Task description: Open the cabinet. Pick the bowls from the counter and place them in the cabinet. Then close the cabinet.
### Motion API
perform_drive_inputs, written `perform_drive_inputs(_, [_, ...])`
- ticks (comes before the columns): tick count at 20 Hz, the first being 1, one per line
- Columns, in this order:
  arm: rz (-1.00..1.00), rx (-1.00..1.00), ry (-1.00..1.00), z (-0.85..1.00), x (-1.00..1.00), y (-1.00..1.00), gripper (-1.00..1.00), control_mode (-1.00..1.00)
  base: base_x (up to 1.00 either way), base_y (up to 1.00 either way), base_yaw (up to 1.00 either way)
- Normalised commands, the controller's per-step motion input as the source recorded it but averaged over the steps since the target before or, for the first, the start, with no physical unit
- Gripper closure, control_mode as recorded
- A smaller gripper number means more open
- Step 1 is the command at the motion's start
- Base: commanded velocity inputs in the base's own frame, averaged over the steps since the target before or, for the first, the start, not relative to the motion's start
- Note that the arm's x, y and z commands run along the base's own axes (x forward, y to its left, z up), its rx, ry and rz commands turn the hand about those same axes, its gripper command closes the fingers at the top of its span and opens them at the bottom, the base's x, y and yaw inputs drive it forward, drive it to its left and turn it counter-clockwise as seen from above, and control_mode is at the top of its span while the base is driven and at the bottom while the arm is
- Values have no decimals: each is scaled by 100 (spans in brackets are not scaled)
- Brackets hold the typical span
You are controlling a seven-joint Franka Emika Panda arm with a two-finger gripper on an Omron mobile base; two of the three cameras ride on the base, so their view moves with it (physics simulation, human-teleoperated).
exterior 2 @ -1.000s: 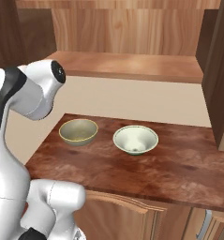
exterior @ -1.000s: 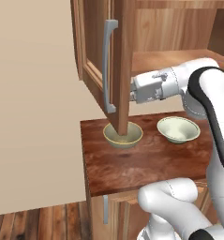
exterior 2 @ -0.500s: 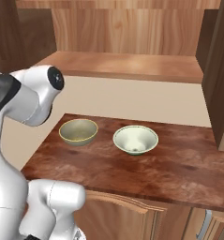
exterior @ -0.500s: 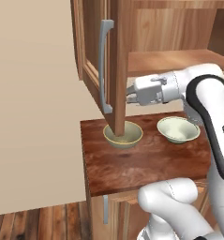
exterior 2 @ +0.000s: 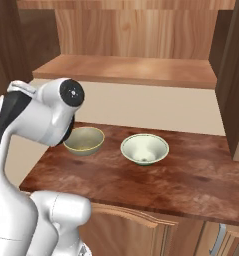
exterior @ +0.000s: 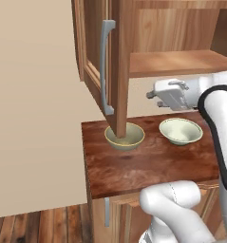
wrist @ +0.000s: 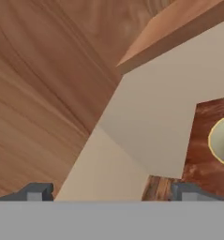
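Gripper (wrist: 108,191), jaws wide and empty, hangs above the counter (exterior: 148,166); the olive bowl (exterior: 125,136) sits below-left (the door (exterior: 118,66) hides part).

You're in a kitchen: a wooden wall cabinet (exterior: 98,52) hangs open above a polished wood table (exterior: 148,163) with bowls (exterior 2: 144,149), probably over plank flooring (exterior: 39,228).
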Motion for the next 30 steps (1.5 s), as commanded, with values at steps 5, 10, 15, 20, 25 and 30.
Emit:
perform_drive_inputs(5, [-20, -7, 29, -30, 46, -58, -100, -100, 0, 0, 0])
perform_drive_inputs(10, [-11, -8, 26, -44, 40, -21, -100, -100, 0, 0, 0])
perform_drive_inputs(15, [-8, 0, 15, -51, 24, 0, -100, -100, 0, 0, 0])
perform_drive_inputs(20, [-7, 0, 4, -67, 35, 0, -100, -100, 0, 0, 0])
perform_drive_inputs(25, [-8, 1, 4, -58, 30, 0, -100, -100, 0, 0, 0])
perform_drive_inputs(30, [-9, 5, 9, -44, 30, 0, -100, -100, 0, 0, 0])
